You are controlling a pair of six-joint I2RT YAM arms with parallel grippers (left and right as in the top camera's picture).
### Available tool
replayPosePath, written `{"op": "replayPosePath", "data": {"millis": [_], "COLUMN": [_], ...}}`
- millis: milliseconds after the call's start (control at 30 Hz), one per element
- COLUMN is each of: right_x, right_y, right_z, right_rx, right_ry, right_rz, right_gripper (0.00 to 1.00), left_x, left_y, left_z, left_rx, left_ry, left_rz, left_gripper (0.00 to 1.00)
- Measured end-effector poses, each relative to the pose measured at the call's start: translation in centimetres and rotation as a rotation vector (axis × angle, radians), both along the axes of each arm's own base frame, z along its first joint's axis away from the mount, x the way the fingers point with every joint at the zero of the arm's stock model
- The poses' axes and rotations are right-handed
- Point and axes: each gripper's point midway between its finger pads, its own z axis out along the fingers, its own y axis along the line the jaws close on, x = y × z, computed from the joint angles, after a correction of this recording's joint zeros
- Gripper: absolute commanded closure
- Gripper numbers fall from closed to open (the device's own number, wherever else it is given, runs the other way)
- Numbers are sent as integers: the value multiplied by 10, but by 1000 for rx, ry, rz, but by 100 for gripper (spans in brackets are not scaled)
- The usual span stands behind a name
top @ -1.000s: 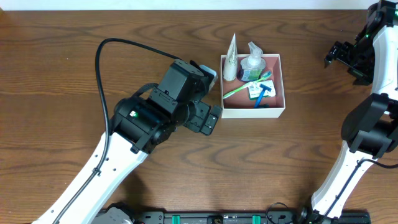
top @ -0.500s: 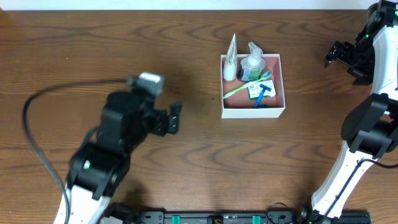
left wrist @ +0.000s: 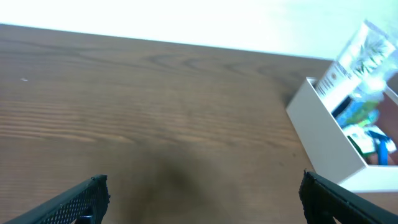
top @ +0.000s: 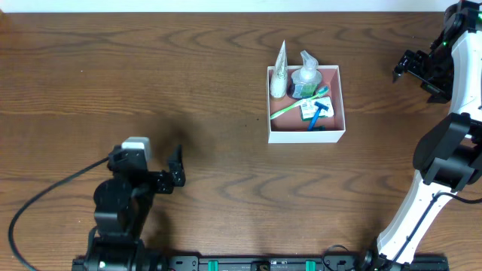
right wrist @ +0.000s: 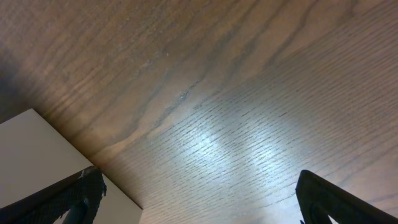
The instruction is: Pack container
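Container (top: 306, 136): stands lidless on the brown wooden table (top: 226, 68), white outside, dusty pink inside. Holds at least six things:
- a white tube (top: 279, 74), propped in the far-left corner with its tip above the rim
- a clear bottle (top: 306, 75), just beside the tube against the far wall
- a green toothbrush (top: 294, 105), lying slantwise across the middle
- a blue razor (top: 319, 114), toward the near-right part
- a small green-and-white packet (top: 306, 111), just beside the razor's head; cannot tell whether it touches the toothbrush
- a small dark item, by the near wall

Left gripper (top: 176, 167): hangs over the table well to the left of the container and on the nearer, robot-base side of it. Faces the far edge of the table with jaws spread wide and nothing between them. Appears in the left wrist view only as two dark fingertips (left wrist: 87, 196) at the bottom corners, with bare wood between them. Beyond them, up and to the right in that view, shows the container's white wall, blurred, with the tube sticking up from it.

Right gripper (top: 404, 66): sits to the right of the container, well apart from it, about level with its far wall. Released as well. In the right wrist view, shows its fingertips (right wrist: 87, 193) far apart over bare, glossy wood, grasping nothing.
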Motion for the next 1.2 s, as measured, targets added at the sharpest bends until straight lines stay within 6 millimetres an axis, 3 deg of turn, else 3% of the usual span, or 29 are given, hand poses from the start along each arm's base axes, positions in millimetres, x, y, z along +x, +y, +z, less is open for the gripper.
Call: {"op": "replayPosePath", "data": {"millis": [733, 1200], "right_x": [0, 0], "right_y": [0, 0], "right_z": [0, 0], "right_rx": [0, 0], "right_ry": [0, 0], "right_rz": [0, 0], "right_gripper": [1, 1], "left_x": [-15, -16], "left_y": [10, 19], "left_z": [-22, -17], "left_rx": [15, 13], "left_ry": [-124, -216], "left_rz": [30, 69], "left_gripper": [2, 2]}}
